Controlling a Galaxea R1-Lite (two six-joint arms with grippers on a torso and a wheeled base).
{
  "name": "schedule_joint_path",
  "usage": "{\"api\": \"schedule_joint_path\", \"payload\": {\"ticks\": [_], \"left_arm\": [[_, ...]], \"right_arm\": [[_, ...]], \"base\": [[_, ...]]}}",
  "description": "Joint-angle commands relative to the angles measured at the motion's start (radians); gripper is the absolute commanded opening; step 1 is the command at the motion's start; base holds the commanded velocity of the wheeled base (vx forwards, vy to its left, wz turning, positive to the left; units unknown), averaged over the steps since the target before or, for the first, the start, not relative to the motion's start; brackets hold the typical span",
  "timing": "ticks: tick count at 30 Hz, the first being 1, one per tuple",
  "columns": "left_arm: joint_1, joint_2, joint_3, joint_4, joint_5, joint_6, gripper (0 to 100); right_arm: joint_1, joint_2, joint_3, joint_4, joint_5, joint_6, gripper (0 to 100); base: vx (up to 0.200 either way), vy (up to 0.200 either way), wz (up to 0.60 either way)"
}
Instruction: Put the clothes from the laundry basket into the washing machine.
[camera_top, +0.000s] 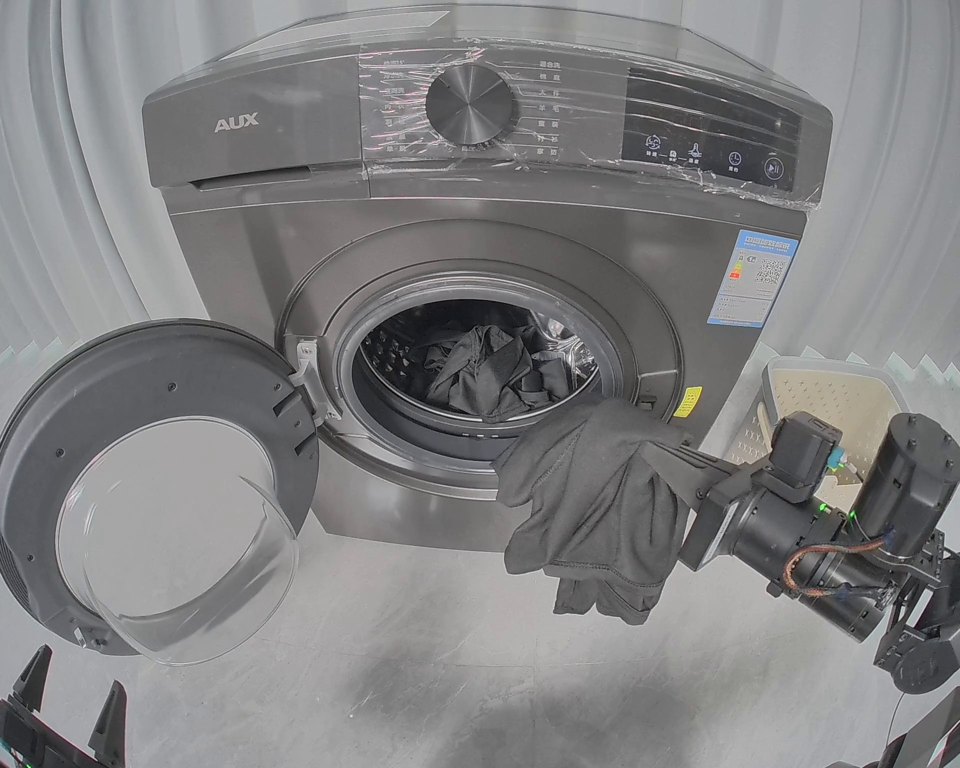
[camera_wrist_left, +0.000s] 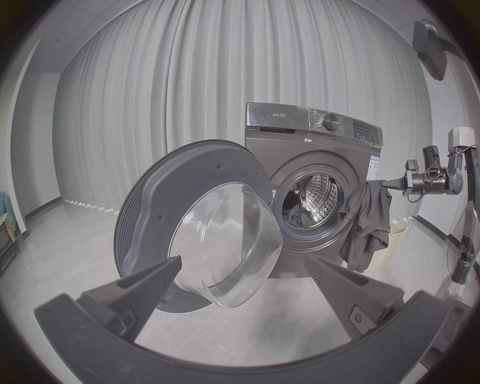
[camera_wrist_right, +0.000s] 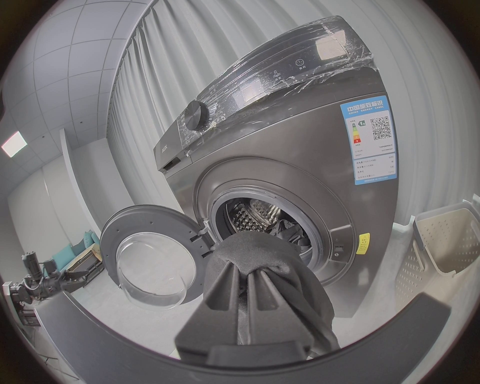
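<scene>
Cloth droops limp: the dark garment (camera_top: 590, 500) hangs from the right end effector (camera_wrist_right: 247, 274), whose fingers are closed on a bunched fold just outside the washer's (camera_top: 480, 230) open mouth. More clothes (camera_top: 485, 370) lie in the drum. The garment looks light, soft and floppy. A pinch on a gathered bunch suits it, though trailing ends may snag the rim. The left end effector (camera_wrist_left: 242, 262) sits wide open and empty, near the door (camera_top: 150, 400).

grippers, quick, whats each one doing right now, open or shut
Left gripper: open, holding nothing.
Right gripper: closed on a dark garment.
</scene>
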Motion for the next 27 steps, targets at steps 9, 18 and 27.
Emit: {"api": "schedule_joint_path", "payload": {"ticks": [9, 18, 27], "left_arm": [[0.003, -0.017, 0.013, -0.012, -0.015, 0.028, 100], [0.003, 0.336, -0.220, -0.072, -0.368, 0.014, 100], [-0.146, 0.925, -0.229, -0.465, -0.496, 0.049, 100]], "right_arm": [[0.060, 0.138, -0.171, 0.002, -0.137, 0.024, 0], [0.068, 0.223, -0.262, 0.013, -0.209, 0.028, 0], [0.096, 0.276, -0.334, -0.004, -0.211, 0.035, 0]], "base": [[0.000, 0.000, 0.00], [0.000, 0.000, 0.00], [0.000, 0.000, 0.00]]}}
